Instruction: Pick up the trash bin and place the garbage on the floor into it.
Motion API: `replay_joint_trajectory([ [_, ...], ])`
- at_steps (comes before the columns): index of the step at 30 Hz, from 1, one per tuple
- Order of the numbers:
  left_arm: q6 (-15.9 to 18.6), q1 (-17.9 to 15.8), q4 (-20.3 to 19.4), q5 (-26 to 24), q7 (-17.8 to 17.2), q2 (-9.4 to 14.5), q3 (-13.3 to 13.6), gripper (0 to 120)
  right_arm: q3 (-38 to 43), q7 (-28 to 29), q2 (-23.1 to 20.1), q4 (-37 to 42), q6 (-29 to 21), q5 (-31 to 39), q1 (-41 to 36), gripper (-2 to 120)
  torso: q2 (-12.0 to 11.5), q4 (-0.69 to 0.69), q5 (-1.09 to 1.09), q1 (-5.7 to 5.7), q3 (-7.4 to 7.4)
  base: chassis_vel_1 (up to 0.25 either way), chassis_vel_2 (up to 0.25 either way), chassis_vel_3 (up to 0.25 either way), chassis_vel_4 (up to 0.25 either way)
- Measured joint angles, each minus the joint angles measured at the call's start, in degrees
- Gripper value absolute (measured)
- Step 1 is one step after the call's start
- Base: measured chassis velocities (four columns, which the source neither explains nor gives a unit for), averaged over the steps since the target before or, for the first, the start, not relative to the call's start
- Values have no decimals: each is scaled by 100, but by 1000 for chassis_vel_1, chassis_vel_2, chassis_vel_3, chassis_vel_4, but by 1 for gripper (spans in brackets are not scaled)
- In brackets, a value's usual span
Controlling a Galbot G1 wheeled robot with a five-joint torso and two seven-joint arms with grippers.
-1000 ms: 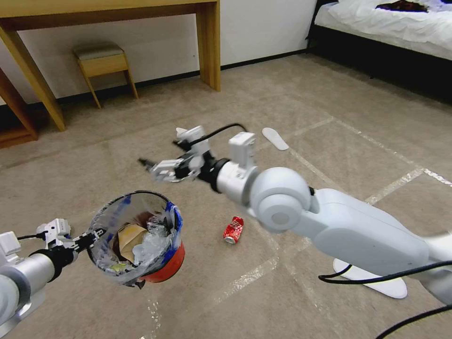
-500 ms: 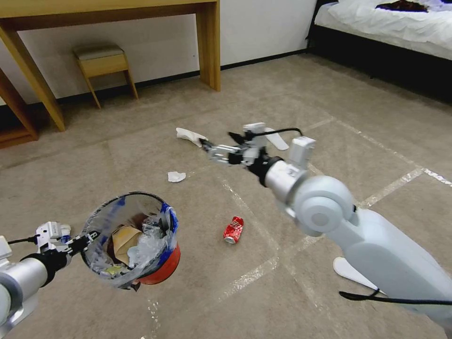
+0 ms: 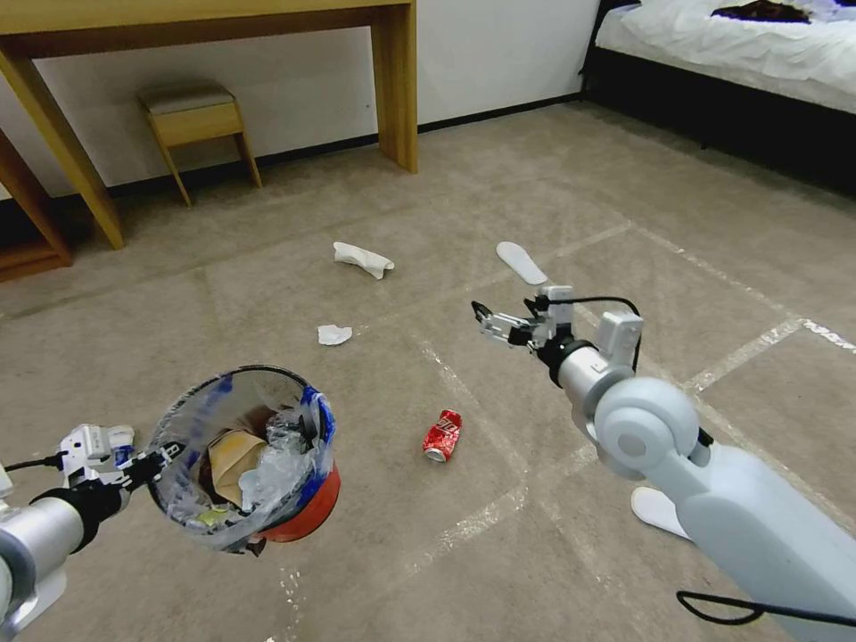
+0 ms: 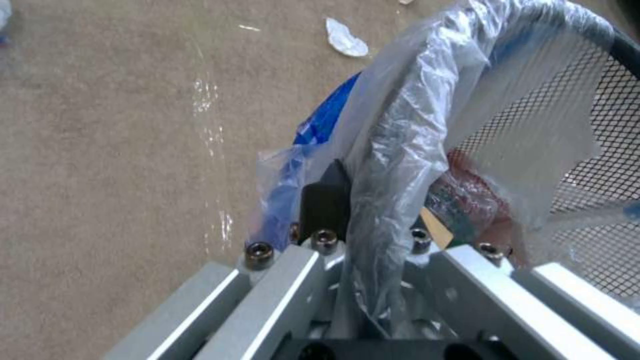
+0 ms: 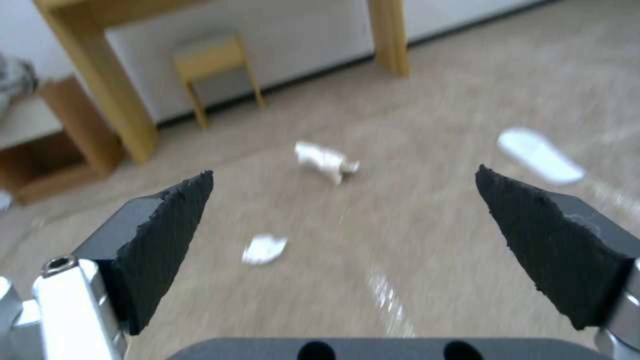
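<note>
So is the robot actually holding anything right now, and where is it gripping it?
The left gripper holds the small red bag-lined trash bin by its rim. The right gripper is open, holding nothing.

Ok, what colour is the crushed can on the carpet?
Red with white lettering; the can shows best in the head view.

The floor (image 3: pixel 267 294) is beige carpet with shiny tape lines. On it lie a crushed red can (image 3: pixel 442 436), two white tissues (image 3: pixel 362 259) and two white slippers (image 3: pixel 522 263).
</note>
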Motion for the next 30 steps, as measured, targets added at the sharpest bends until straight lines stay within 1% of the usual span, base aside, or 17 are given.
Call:
replay_joint_trajectory([
  [1, 0, 0, -9, 111, 35, -47, -2, 1, 137, -142, 38, -42, 222, -241, -184, 100, 0, -1, 1, 0, 0, 0, 0, 0, 0],
  [2, 0, 0, -9, 111, 35, -47, -2, 1, 137, -142, 38, -42, 222, -241, -184, 100, 0, -1, 1, 0, 0, 0, 0, 0, 0],
  [3, 0, -1, -17, 231, 68, -90, -2, 1, 303, -322, 85, -95, 516, -586, -382, 100, 0, -1, 1, 0, 0, 0, 0, 0, 0],
  [4, 0, -12, -39, 363, 95, -169, 1, 1, 556, -637, 171, -183, 1007, -1195, -646, 100, 0, -1, 1, 0, 0, 0, 0, 0, 0],
  [5, 0, -12, -39, 363, 95, -169, 1, 1, 556, -637, 171, -183, 1007, -1195, -646, 100, 0, -1, 1, 0, 0, 0, 0, 0, 0],
  [7, 0, -53, -71, 553, 148, -295, 11, 1, 904, -947, 302, -227, 1580, -1822, -984, 100, 0, 0, -1, 0, 0, 0, 0, 0, 0],
  [8, 0, -53, -71, 553, 148, -295, 11, 1, 904, -947, 302, -227, 1580, -1822, -984, 100, 0, 0, -1, 0, 0, 0, 0, 0, 0],
  [10, 0, -65, -117, 655, 177, -422, 16, 1, 1246, -1104, 453, -214, 1903, -2167, -1307, 100, 0, -1, 1, 0, 0, 0, 0, 0, 0],
  [11, 0, -65, -117, 655, 177, -422, 16, 1, 1246, -1104, 453, -214, 1903, -2167, -1307, 100, 0, -1, 1, 0, 0, 0, 0, 0, 0],
  [13, 0, -67, -157, 675, 196, -506, -6, 1, 1509, -1157, 595, -122, 2043, -2377, -1543, 100, 0, 0, 0, 0, 0, 0, 0, 0, 0],
  [17, 0, -72, -182, 778, 245, -577, -56, 1, 1853, -1224, 747, 50, 2129, -2640, -1827, 100, 0, 0, 1, 0, 0, 0, 0, 0, 0],
  [19, 0, -75, -204, 814, 274, -646, -71, 1, 2174, -1263, 895, 262, 2176, -2893, -2174, 100, 0, 1, 0, 0, 0, 0, 0, 0, 0],
  [20, 0, -83, -215, 829, 290, -707, -72, 1, 2394, -1324, 1013, 408, 2220, -3050, -2437, 100, 0, -1, 0, 0, 0, 0, 0, 0, 0],
  [24, 0, -93, -227, 873, 306, -776, -57, 1, 2580, -1373, 1177, 590, 2276, -3203, -2747, 100, 0, -3, 0, 0, 0, 0, 0, 0, 0],
  [27, 0, -133, -262, 975, 355, -879, -25, 1, 2782, -1417, 1488, 839, 2381, -3464, -3215, 100, 0, -1, 0, 0, 0, 0, 0, 0, 0],
  [28, 0, -133, -262, 975, 355, -879, -25, 1, 2782, -1417, 1488, 839, 2381, -3464, -3215, 100, 0, -1, 0, 0, 0, 0, 0, 0, 0],
  [30, 0, -142, -275, 986, 364, -920, 21, 1, 2859, -1458, 1635, 883, 2442, -3550, -3346, 100, 0, -1, 0, 0, 0, 0, 0, 0, 0],
])
